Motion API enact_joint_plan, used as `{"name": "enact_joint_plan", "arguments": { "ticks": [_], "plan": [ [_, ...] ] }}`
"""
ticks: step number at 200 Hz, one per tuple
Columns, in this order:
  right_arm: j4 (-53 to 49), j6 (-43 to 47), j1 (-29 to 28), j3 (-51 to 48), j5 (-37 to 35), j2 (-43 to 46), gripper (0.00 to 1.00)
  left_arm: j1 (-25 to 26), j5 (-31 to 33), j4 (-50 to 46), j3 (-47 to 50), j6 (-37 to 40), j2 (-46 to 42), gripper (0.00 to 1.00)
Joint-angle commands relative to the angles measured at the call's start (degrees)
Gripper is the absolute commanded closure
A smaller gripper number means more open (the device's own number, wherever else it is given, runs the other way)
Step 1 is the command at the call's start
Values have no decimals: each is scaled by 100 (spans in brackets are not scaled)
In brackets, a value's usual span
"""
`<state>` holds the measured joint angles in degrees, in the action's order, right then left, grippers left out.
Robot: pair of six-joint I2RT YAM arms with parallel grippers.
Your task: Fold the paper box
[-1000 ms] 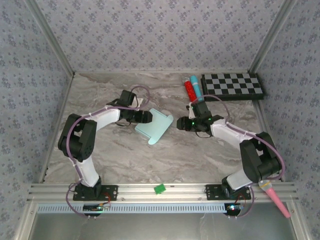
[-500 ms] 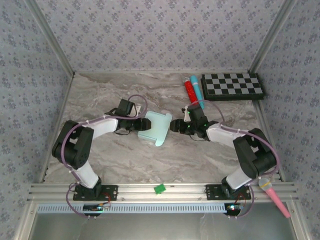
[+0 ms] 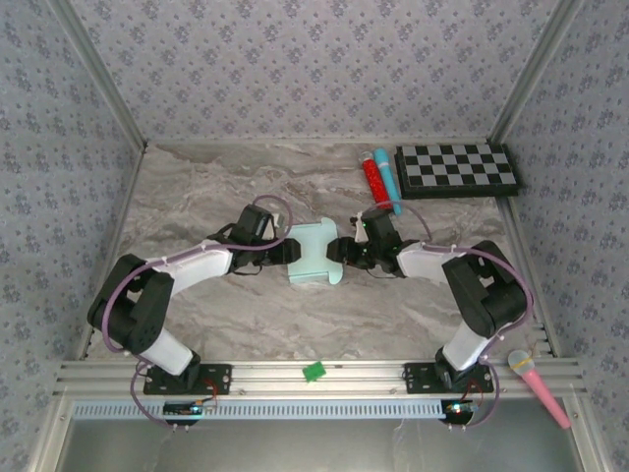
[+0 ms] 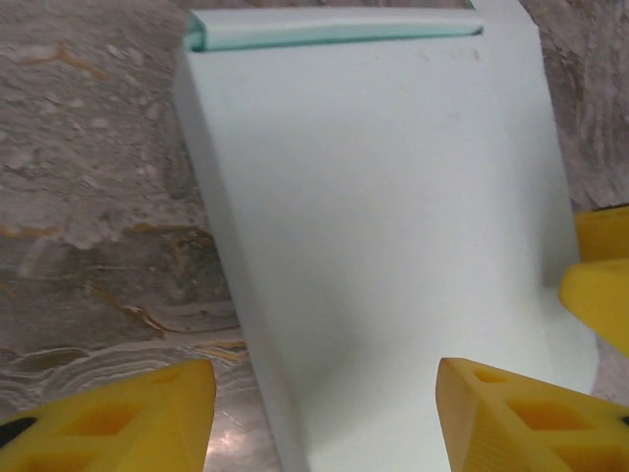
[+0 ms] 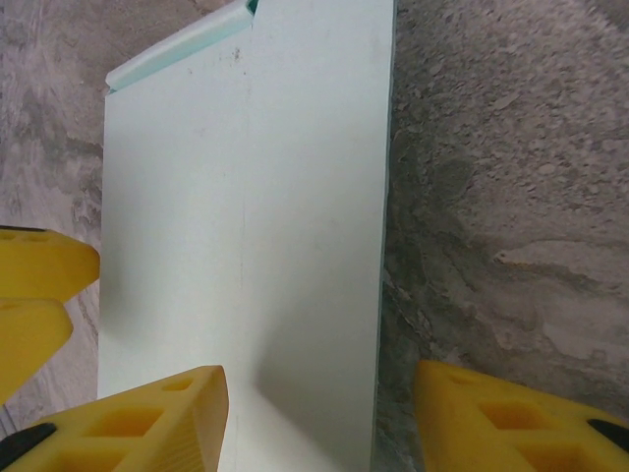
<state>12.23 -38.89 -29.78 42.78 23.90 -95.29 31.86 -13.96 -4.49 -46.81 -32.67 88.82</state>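
A flat, pale aqua box [image 3: 314,253] lies on the marble table [image 3: 197,197] between two facing claws. The left claw [image 3: 291,252] and right claw [image 3: 340,250] are each half open, straddling opposite ends without pinching. To do this well, I think both should press inward evenly and squarely so the card bows open. A red tube [image 3: 372,179], blue tube [image 3: 385,173] and checkerboard [image 3: 457,169] sit behind the right claw, out of the way.

We reach our left arm [image 3: 192,264] and right arm [image 3: 428,261] inward, elbows bent out to the sides, forearms low, so the left end effector [image 3: 292,251] and the right end effector [image 3: 334,249] face each other head-on, close together. On each, the yellow fingers [image 4: 118,418] stand well apart, jaws open.
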Motion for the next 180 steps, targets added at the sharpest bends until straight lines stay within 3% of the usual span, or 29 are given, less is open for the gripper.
{"name": "enact_joint_plan", "arguments": {
  "ticks": [1, 36, 74, 111, 180],
  "plan": [
    [332, -57, 25, 134, 312, -196, 45, -31, 271, -43, -57, 56, -26, 39],
    [784, -74, 154, 227, 837, -503, 46, -128, -164, 231, -134, 128, 216, 39],
    [959, -58, 158, 311, 1119, -683, 49, -198, -276, 251, -325, 148, 457, 48],
    [1113, -68, 130, 276, 1235, -630, 52, -269, -527, 428, -374, 156, 634, 57],
    [870, 141, 28, 230, 916, -2, 53, -288, -1188, 986, -466, 175, 916, 58]
  ]
}}
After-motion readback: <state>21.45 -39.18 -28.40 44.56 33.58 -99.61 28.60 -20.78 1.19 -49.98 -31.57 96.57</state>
